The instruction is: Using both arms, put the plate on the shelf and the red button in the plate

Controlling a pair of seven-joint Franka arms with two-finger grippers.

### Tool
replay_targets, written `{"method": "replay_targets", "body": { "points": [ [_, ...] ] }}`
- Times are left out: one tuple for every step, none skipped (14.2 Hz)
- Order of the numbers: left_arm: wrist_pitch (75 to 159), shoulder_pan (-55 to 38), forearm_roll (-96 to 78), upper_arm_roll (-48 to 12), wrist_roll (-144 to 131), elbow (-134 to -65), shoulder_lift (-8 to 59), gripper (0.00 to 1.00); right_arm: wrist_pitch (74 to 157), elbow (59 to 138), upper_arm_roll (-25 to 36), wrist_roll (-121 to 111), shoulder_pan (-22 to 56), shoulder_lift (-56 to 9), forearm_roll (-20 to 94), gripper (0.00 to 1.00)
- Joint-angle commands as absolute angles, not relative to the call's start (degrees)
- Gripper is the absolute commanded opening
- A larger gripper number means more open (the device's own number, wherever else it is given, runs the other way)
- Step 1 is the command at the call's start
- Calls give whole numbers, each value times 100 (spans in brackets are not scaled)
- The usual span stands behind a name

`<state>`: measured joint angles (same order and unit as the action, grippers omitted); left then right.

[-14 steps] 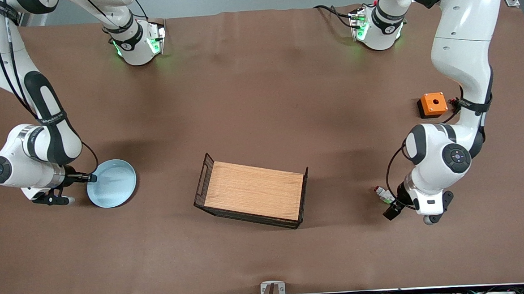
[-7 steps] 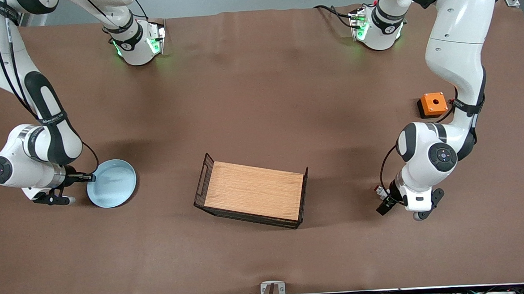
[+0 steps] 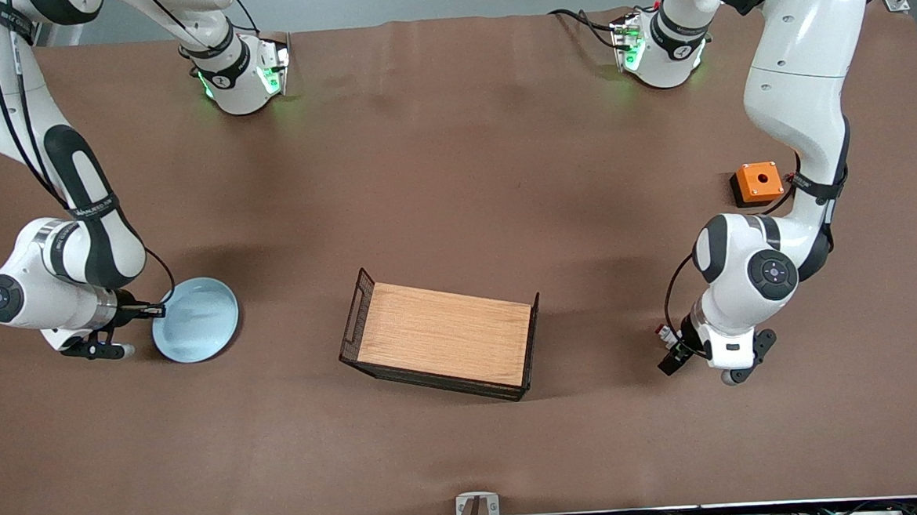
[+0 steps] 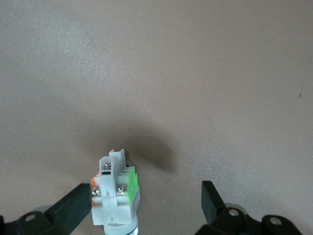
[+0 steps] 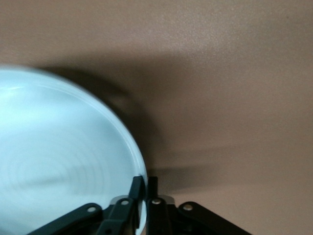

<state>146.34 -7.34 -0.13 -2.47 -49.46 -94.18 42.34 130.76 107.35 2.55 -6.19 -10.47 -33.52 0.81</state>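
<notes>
The pale blue plate [image 3: 196,320] lies at the right arm's end of the table. My right gripper [image 3: 158,310] is shut on its rim, and the right wrist view shows both fingers pinching the plate's [image 5: 58,156] edge at the right gripper [image 5: 145,185]. The red button [image 3: 664,333] lies at the left arm's end of the table. My left gripper [image 3: 671,352] is low over it and open. In the left wrist view the button [image 4: 115,191] stands between the fingers of the left gripper [image 4: 144,193], close to one finger and well apart from the other.
A wooden tray with black mesh walls [image 3: 359,310] stands in the middle of the table, between plate and button. An orange box with a round hole [image 3: 757,181] sits farther from the front camera than the button, beside the left arm.
My left arm has moved toward the tray and brought its open gripper down around the button. My right gripper and the plate have barely shifted.
</notes>
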Motion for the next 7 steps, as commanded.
{"method": "replay_targets", "body": {
  "points": [
    [14669, -738, 193, -220, -5019, -9431, 4140, 100, 13008, 10661, 159, -694, -1081, -3428, 123, 0],
    [14591, -730, 228, -220, -5019, -9352, 4140, 100, 12990, 10661, 123, -677, -1090, -3384, 132, 0],
    [14381, -747, 263, -211, -5010, -9334, 4140, 100, 12895, 10644, 114, -668, -1090, -3323, 158, 0],
    [14266, -747, 368, -211, -4975, -9369, 4131, 100, 12746, 10600, 106, -659, -1081, -3244, 219, 0],
    [14265, -747, 430, -220, -4957, -9395, 4140, 100, 12553, 10556, 105, -650, -1064, -3130, 315, 0],
    [14265, -764, 422, -220, -4974, -9378, 4131, 100, 12290, 10547, 97, -624, -1037, -2964, 334, 0],
    [14265, -782, 431, -220, -4983, -9404, 4148, 100, 12026, 10538, 97, -615, -985, -2779, 334, 0]
  ]
}}
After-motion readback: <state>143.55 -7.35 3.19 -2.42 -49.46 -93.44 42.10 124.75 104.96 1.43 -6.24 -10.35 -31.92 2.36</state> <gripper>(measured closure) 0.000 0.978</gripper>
